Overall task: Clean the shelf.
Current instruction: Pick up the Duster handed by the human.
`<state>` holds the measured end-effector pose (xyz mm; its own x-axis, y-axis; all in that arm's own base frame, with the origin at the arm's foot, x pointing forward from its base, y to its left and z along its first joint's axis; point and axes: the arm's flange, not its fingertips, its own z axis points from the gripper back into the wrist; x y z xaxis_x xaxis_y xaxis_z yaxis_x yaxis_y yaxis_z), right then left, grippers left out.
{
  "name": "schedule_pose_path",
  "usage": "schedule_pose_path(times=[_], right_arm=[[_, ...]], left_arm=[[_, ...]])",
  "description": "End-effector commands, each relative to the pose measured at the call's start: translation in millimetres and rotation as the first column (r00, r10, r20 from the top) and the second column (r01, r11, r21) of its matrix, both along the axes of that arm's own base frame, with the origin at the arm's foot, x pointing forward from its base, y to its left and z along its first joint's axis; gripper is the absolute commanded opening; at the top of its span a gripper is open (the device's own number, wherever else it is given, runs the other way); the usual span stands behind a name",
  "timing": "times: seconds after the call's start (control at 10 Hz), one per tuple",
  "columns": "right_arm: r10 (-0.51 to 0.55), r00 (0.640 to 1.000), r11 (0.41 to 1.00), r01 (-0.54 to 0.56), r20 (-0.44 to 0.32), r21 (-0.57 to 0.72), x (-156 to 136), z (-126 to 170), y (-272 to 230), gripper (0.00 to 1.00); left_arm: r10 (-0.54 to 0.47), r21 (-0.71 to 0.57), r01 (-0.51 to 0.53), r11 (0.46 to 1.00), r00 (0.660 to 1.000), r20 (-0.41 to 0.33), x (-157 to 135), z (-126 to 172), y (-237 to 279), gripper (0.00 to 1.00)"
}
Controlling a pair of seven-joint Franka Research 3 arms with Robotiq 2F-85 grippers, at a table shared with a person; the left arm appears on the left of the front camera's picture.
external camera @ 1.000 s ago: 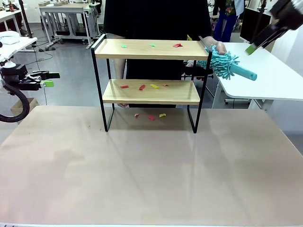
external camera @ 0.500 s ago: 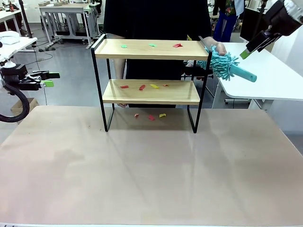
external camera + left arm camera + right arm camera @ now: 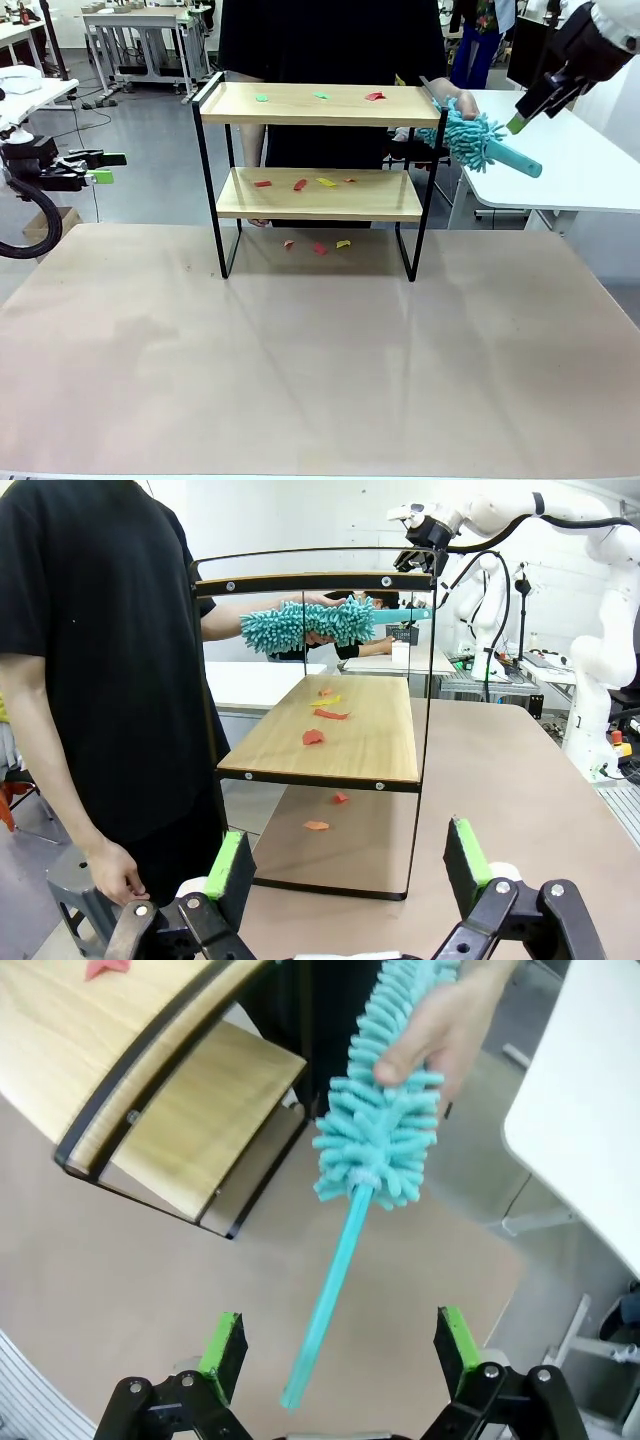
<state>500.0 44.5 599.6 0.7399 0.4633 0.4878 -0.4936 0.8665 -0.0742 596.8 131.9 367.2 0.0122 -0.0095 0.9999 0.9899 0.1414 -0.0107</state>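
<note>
My left pincer [image 3: 103, 167] hangs wide open, empty, well left of the shelf [image 3: 300, 108] at the counter's [image 3: 320, 360] far side. Scraps [image 3: 300, 184] litter both boards, so I judge nothing is cleaned yet. My right pincer [image 3: 338, 1343] gapes empty above the handle tip of the duster [image 3: 385, 1130] that a person's hand [image 3: 440, 1030] offers.

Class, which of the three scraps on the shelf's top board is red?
The rightmost scrap on the shelf, nearest the teal duster; the other two are green.
</note>
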Motion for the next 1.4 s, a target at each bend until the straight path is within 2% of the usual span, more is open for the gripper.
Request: schedule_pose_path(times=[0.0,0.4,0.9,1.0,1.1,1.2,1.3], right_arm=[[-0.062,0.997,0.998,0.060,-0.049,-0.026,-8,-15,4,1.00],[-0.118,0.991,0.993,0.117,-0.057,-0.015,-11,-53,12,1.00],[-0.193,0.980,0.981,0.193,-0.045,0.000,-7,-63,16,1.00],[-0.198,0.978,0.980,0.199,-0.058,0.013,-7,-63,17,0.42],[-0.205,0.977,0.978,0.206,-0.054,0.020,-6,-63,18,0.41],[-0.213,0.976,0.977,0.214,-0.055,0.022,-6,-63,18,0.00],[-0.217,0.974,0.975,0.219,-0.058,0.021,-5,-63,19,0.00]], left_arm=[[-0.003,0.003,0.003,1.000,1.000,0.010,-2,2,-1,1.00],[-0.003,0.003,0.003,1.000,1.000,0.010,-2,2,-1,1.00],[-0.003,0.003,0.003,1.000,1.000,0.010,-2,2,-1,1.00],[-0.003,0.003,0.003,1.000,1.000,0.010,-2,2,-1,1.00],[-0.003,0.003,0.003,1.000,1.000,0.010,-2,2,-1,1.00],[-0.003,0.003,0.003,1.000,1.000,0.010,-2,2,-1,1.00],[-0.003,0.003,0.003,1.000,1.000,0.010,-2,2,-1,1.00]])
